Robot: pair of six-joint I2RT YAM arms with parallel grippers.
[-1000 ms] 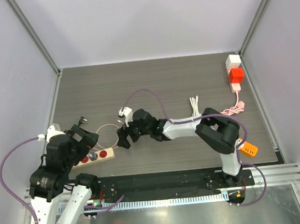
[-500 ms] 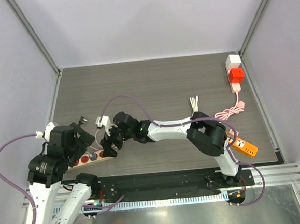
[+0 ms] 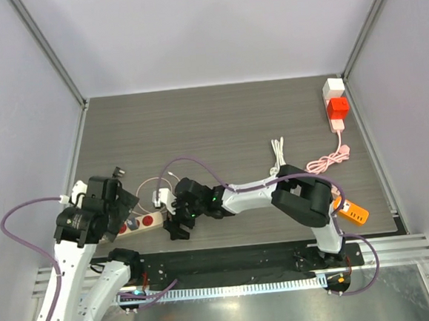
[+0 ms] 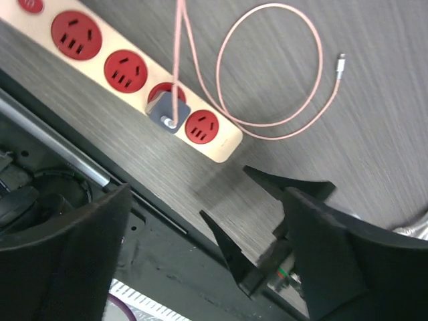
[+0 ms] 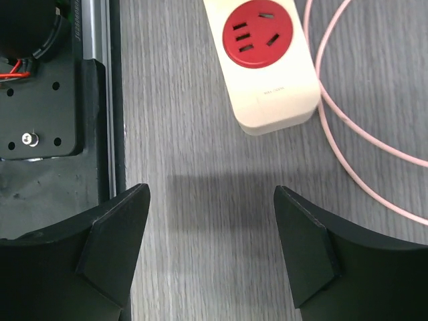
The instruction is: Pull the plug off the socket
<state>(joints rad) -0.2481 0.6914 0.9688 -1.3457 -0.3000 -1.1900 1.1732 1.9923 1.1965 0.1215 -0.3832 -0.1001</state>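
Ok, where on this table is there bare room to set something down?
The widest bare patch is the far half of the table, between the back wall and the white cable bundle, left of the red and white adapters. The near-left corner is crowded: power strip, pink cable, left gripper and right gripper.

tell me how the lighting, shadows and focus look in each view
Top external: even, diffuse light, no glare, dark grey wood-grain tabletop sharp. Left wrist: beige power strip with red sockets crisp, the left end effector's black fingers soft-edged up close. Right wrist: grain sharp, a soft shadow on the table below the strip's end, the right end effector's fingers dark and featureless.
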